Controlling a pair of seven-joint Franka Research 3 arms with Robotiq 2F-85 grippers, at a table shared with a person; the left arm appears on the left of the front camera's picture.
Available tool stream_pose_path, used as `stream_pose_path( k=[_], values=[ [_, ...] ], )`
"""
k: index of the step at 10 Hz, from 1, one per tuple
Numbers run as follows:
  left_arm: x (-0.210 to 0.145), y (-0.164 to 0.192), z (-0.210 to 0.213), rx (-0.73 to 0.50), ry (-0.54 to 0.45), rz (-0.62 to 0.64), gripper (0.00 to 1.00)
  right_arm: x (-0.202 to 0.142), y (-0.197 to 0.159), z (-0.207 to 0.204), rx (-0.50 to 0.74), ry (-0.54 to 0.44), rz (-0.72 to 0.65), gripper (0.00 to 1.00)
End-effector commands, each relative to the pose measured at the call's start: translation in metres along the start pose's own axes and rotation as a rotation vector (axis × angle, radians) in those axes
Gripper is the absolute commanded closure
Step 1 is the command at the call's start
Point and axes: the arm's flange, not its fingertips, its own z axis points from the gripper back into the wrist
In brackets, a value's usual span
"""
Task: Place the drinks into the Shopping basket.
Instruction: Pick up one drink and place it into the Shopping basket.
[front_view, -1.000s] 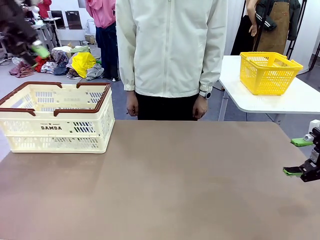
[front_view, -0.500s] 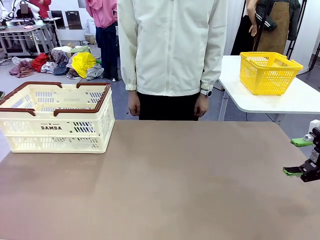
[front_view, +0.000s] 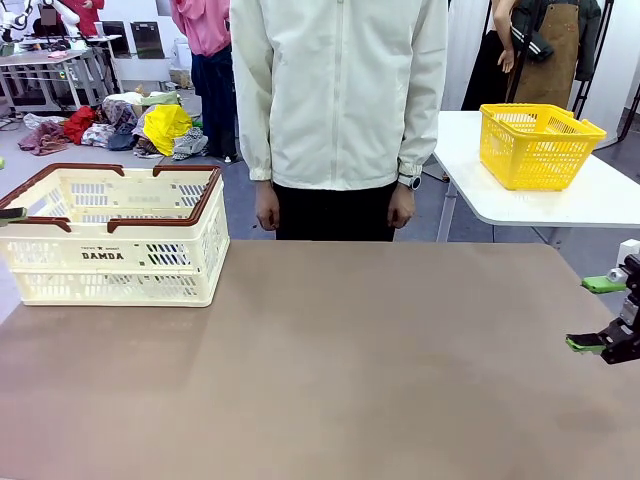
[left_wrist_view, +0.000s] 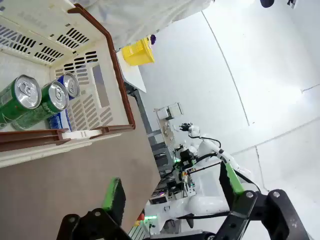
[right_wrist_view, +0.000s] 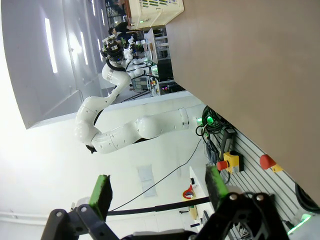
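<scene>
Lettering "DAMDA" in dark print marks the near wall of the Shopping basket, a cream-white slotted plastic crate with a brown rim and folded brown handles, standing at the far left of the matte brown table. Left wrist view: the drinks lie inside the basket against a slotted wall, two green cans with silver tops and pull tabs, and just beside them a blue can with white lettering too small to read. The left gripper hangs outside the basket's brown rim, its green-padded fingers spread wide with nothing between them. Across the table's middle stands a person in a pale zip jacket, arms hanging, a watch on one wrist. Farther right, a yellow mesh basket sits on a white side table. At the right edge, the right gripper hovers over the table, jaws apart and empty.
</scene>
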Motion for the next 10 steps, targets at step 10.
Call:
stream_pose_path(
  k=[10],
  values=[
    [-0.0055,-0.0181,0.0061,0.022,0.042,-0.034,0.00,-0.0014,0.0030,0.0000,-0.004,0.007,-0.002,0.00]
  ],
)
